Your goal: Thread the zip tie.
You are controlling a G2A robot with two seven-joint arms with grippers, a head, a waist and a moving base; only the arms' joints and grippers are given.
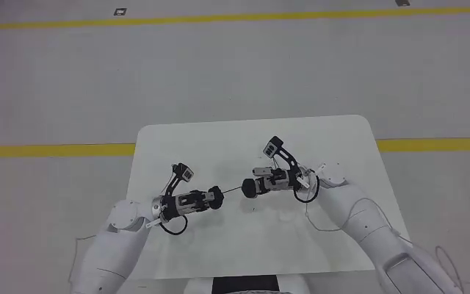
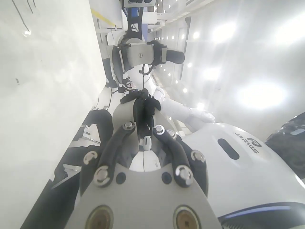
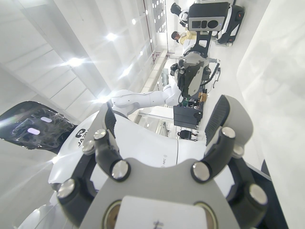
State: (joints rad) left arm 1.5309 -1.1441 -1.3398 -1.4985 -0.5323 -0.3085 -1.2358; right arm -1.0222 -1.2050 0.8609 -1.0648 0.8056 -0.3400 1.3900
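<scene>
Left gripper [image 2: 144,107] clamped on zip tie [image 1: 233,191]; right gripper [image 3: 165,103] open, empty. Centre tie's free end inside jaws before closing.

My right gripper [image 3: 164,120] stands with its two ribbed fingers [image 3: 219,116] spread wide apart. Past them, well apart from me, I see the left gripper [image 3: 183,80] facing back at me. Its dark fingers [image 3: 182,87] are drawn together, and its wrist camera [image 3: 206,16] is mounted just beside it. The white table [image 3: 274,67] runs along one side of both.
</scene>
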